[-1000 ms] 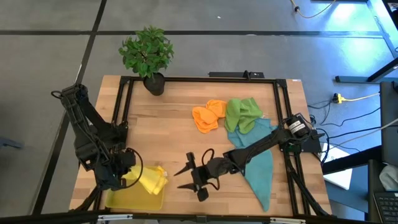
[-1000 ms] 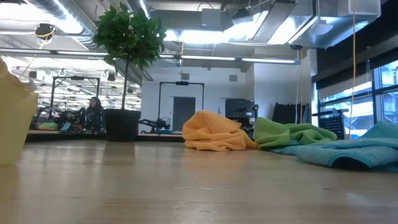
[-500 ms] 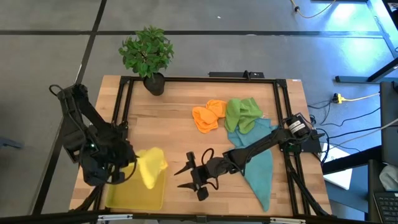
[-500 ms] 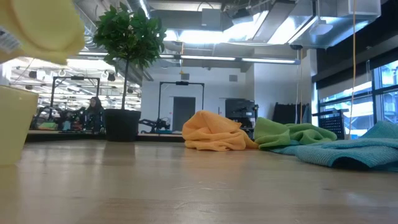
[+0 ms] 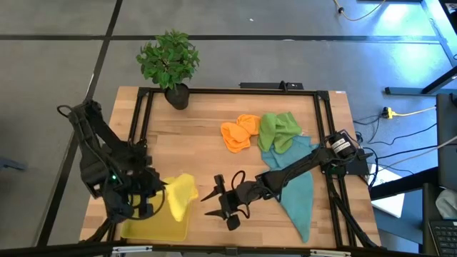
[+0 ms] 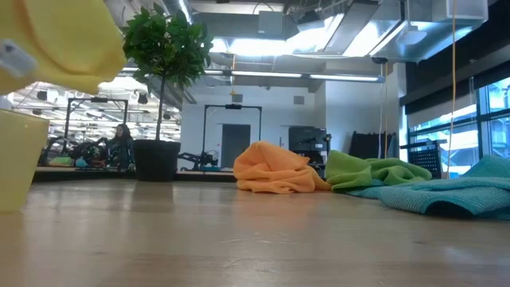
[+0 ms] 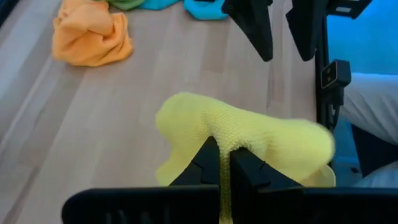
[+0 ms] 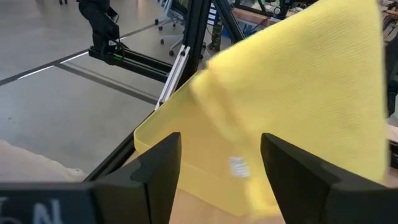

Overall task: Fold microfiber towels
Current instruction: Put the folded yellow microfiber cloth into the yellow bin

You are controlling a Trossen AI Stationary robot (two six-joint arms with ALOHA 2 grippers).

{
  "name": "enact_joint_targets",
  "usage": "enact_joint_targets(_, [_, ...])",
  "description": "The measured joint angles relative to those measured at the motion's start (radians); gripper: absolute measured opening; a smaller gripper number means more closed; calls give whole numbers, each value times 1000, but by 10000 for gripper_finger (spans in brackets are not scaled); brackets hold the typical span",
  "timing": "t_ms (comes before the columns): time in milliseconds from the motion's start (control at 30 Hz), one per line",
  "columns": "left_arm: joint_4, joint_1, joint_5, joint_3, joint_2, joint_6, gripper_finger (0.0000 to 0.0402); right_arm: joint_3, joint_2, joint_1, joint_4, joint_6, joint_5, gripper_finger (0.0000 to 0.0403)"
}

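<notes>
My left gripper (image 7: 224, 163) is clamped on the yellow towel (image 5: 180, 196), held lifted above the yellow tray (image 5: 153, 227) at the table's (image 5: 200, 135) front-left corner; my right gripper (image 5: 216, 201) rests near the front centre, fingers spread wide, holding nothing; orange towel (image 5: 238, 133) and green towel (image 5: 278, 129) lie bunched toward the back; a teal towel (image 5: 300, 196) lies beneath my right arm.
</notes>
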Motion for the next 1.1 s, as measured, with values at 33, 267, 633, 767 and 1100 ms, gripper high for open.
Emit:
enact_joint_targets(33, [5,-1,4,0,12,0,0,0,0,0,0,0,0,222])
enact_joint_targets(267, [36,-31,12,0,96,-40,0,0,0,0,0,-1,0,222])
enact_joint_targets(633, [-68,-91,249,-1,250,-208,0,0,0,0,0,-1,0,222])
enact_joint_targets(767, [-120,-112,344,-1,265,-279,0,0,0,0,0,-1,0,222])
enact_joint_targets(1100, [-224,-68,186,172,259,-208,0,-1,0,11,6,-115,2,222])
